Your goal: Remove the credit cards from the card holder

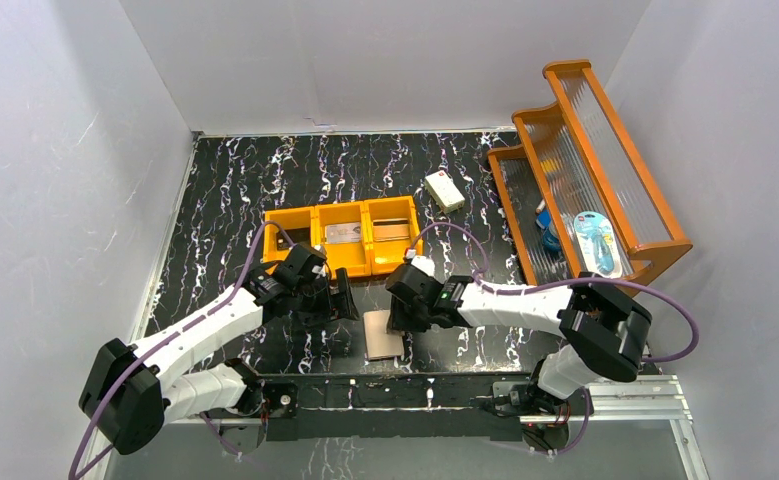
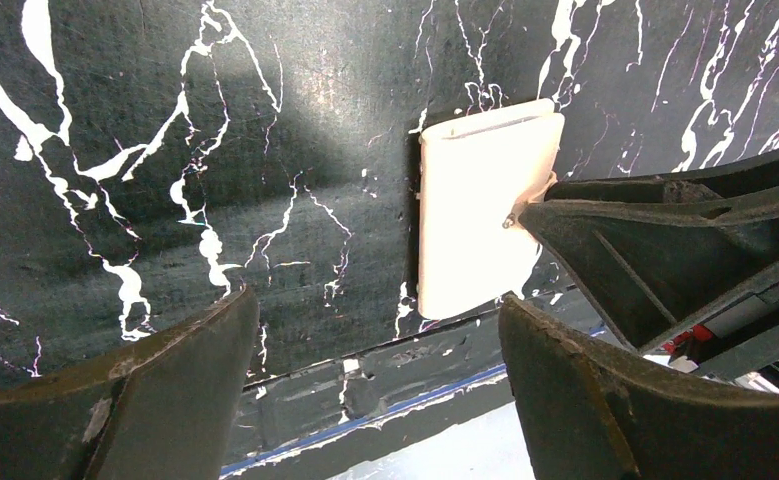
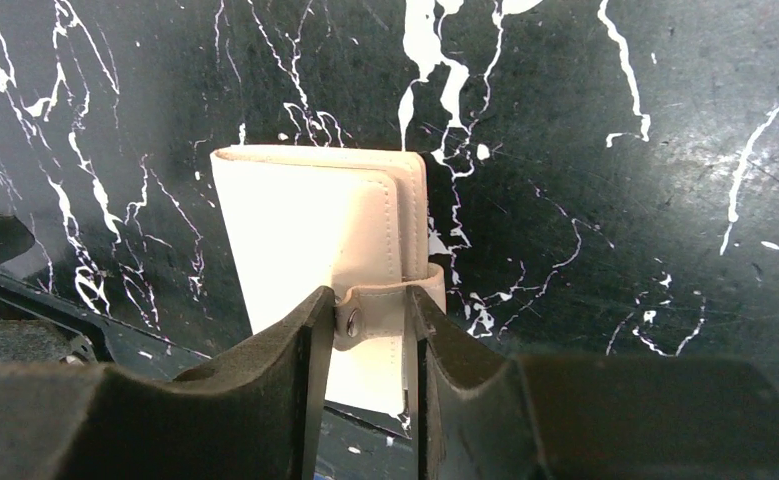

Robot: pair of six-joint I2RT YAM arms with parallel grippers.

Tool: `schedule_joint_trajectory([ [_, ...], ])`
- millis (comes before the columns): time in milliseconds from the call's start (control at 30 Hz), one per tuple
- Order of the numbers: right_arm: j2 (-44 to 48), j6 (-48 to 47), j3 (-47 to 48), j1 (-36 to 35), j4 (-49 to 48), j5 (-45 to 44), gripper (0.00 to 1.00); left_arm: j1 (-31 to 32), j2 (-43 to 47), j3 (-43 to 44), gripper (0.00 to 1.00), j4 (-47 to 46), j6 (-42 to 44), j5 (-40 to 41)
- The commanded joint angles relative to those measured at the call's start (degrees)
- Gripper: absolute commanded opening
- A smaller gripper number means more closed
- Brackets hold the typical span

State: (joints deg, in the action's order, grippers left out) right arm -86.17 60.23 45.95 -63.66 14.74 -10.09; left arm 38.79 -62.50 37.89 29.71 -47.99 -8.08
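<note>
The peach-pink card holder (image 1: 382, 335) lies closed and flat on the black marbled table, near the front edge between the two arms. The credit cards are hidden; none show outside it. My right gripper (image 1: 402, 318) is at the holder's right side, and in the right wrist view the right gripper (image 3: 370, 305) is part open around the tan snap tab (image 3: 377, 312) of the holder (image 3: 305, 230). My left gripper (image 1: 345, 300) hovers just left of the holder. In the left wrist view the left gripper (image 2: 380, 310) is open and empty, with the holder (image 2: 480, 210) beyond its fingers.
An orange three-compartment bin (image 1: 340, 262) stands just behind both grippers, with a silvery item in the middle compartment. A white box (image 1: 445, 190) lies further back. An orange ribbed rack (image 1: 585, 150) holding blue items stands at the right. The table's front edge is close under the holder.
</note>
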Motion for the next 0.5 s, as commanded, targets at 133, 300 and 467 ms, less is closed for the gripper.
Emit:
schedule_joint_trajectory([
  [133,-0.7,-2.0,5.4,0.1,10.0,-3.5,0.41,-0.1,-0.1,0.6,0.88,0.1,1.1,-1.8],
  [300,-0.3,-2.1,6.3,0.2,12.2,-5.1,0.43,-0.1,-0.4,0.9,0.88,0.3,1.4,-1.9],
  [467,-1.0,-2.0,7.3,0.1,16.0,-6.8,0.44,-0.1,-0.5,1.1,0.88,0.3,1.6,-1.9],
])
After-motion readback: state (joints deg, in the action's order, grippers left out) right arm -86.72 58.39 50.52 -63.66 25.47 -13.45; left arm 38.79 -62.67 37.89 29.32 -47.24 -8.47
